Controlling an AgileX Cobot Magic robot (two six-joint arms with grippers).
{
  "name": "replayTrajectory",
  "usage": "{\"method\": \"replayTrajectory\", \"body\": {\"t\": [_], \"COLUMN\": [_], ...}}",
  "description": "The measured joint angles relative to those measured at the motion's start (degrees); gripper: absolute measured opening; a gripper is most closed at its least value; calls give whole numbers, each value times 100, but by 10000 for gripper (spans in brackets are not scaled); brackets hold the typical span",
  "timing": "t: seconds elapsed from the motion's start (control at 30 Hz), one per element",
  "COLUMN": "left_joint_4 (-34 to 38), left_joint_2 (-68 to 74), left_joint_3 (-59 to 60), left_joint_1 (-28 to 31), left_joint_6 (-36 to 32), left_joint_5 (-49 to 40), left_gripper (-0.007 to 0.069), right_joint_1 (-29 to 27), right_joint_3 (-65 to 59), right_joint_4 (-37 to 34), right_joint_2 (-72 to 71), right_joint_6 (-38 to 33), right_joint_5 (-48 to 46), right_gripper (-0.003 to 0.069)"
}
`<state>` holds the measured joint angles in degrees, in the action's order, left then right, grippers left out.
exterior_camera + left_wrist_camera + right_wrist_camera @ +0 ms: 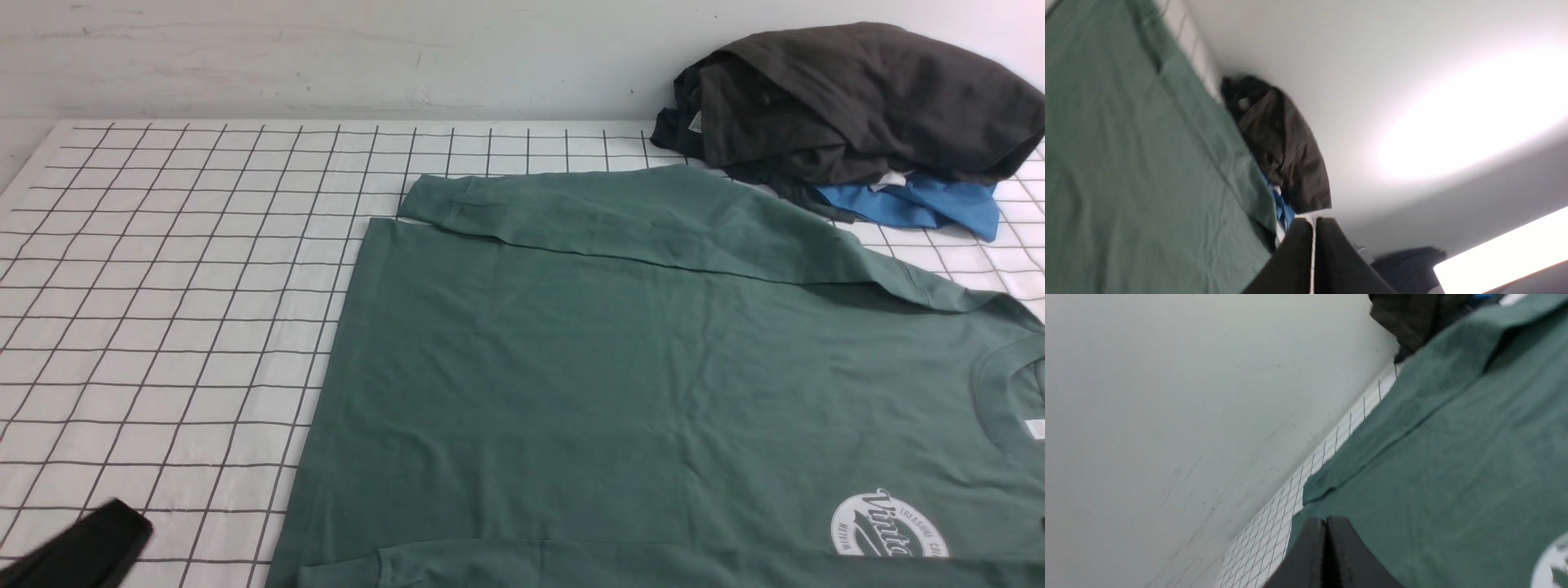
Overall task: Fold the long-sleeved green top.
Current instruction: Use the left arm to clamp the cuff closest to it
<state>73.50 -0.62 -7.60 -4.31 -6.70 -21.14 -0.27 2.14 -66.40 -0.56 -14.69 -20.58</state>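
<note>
So the green long-sleeved top [588,367] was lying flat, chest up, collar to the right and hem to the left. Both sleeves were folded in over the body, one along the far side, one along the near side, which partly covered the round white logo. Few soft wrinkles too.

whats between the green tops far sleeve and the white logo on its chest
In the front view, only the green top's body, spread out, lies between the far sleeve and the white logo.
</note>
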Motion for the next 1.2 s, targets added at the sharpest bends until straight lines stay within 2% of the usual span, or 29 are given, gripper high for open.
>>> {"method": "replayTrajectory", "body": {"t": [0.03, 0.07, 0.1, 0.13, 0.17, 0.23, 0.3, 0.4, 0.43, 0.47, 0.5, 0.53, 0.57, 0.6, 0.63, 0.67, 0.7, 0.77, 0.8, 0.9, 0.97, 1.07, 1.2], "left_joint_4": [0, 0, -16, -23, -104, -251, -991, -2285, -2507, -3316, -3554, -4499, -5059, -5266, -5988, -5988, -6548, -6753, -6898, -6968, -6968, -6974, -7126], "left_joint_2": [0, 0, 0, 0, 65, 210, 836, 1687, 1752, 2298, 2437, 3011, 3368, 3510, 4028, 4028, 4524, 4792, 5109, 5607, 6022, 6468, 7125], "left_joint_3": [-208, -249, -516, -585, -874, -1064, -1478, -2089, -2135, -2532, -2582, -2975, -3235, -3273, -3523, -3546, -3669, -3688, -3690, -3690, -3690, -3644, -3596], "left_joint_1": [0, 0, 0, 0, 0, 0, 0, 0, 0, 0, 0, 0, 0, 0, -98, -98, -429, -767, -1298, -2111, -2563, -2752, -2771], "left_joint_6": [-624, -624, -1612, -1840, -2589, -2941, -3175, -2888, -2849, -2476, -2370, -1943, -1696, -1600, -1201, -1201, -823, -679, -599, -515, -225, 246, 802], "left_joint_5": [5, 5, 5, 5, -20, -58, -285, -964, -1114, -1783, -1878, -2638, -3207, -3299, -3910, -3972, -4287, -4381, -4386, -4299, -4088, -3661, -3230], "left_gripper": [-7, -7, -7, -7, -7, -7, -7, -7, -7, -7, -7, -7, -7, -7, -7, -7, -7, -6, -1, 24, 59, 118, 250], "right_joint_1": [0, 0, 0, 0, 0, 0, 0, 0, 0, 0, 0, 9, 23, 30, 125, 143, 327, 527, 793, 1237, 1615, 1953, 2079], "right_joint_3": [181, 220, 513, 603, 1038, 1306, 2171, 3142, 3213, 3829, 3893, 4418, 4653, 4696, 4965, 4991, 5132, 5177, 5184, 5179, 5122, 4961, 4669], "right_joint_4": [26, 26, 121, 159, 348, 554, 1210, 2046, 2108, 2571, 2675, 3045, 3245, 3321, 3604, 3604, 3871, 4004, 4156, 4491, 4807, 5051, 5136], "right_joint_2": [16, 16, 134, 220, 541, 854, 1657, 2688, 2688, 3318, 3455, 3993, 4306, 4425, 4815, 4867, 5279, 5496, 5736, 5976, 6013, 6000, 5956], "right_joint_6": [-236, -283, -621, -718, -1150, -1386, -1957, -2174, -2174, -2134, -2100, -1894, -1740, -1677, -1457, -1457, -1274, -1168, -1055, -809, -585, -405, -341], "right_joint_5": [107, 107, 294, 329, 414, 404, 75, -763, -843, -1551, -1743, -2504, -2948, -3115, -3694, -3694, -4184, -4459, -4793, -5012, -5036, -5059, -5060], "right_gripper": [-14, -14, -14, -14, -14, -14, -14, -14, -14, -14, -14, -14, -14, -14, -14, -14, -14, -14, -14, -14, -14, -14, -14]}}
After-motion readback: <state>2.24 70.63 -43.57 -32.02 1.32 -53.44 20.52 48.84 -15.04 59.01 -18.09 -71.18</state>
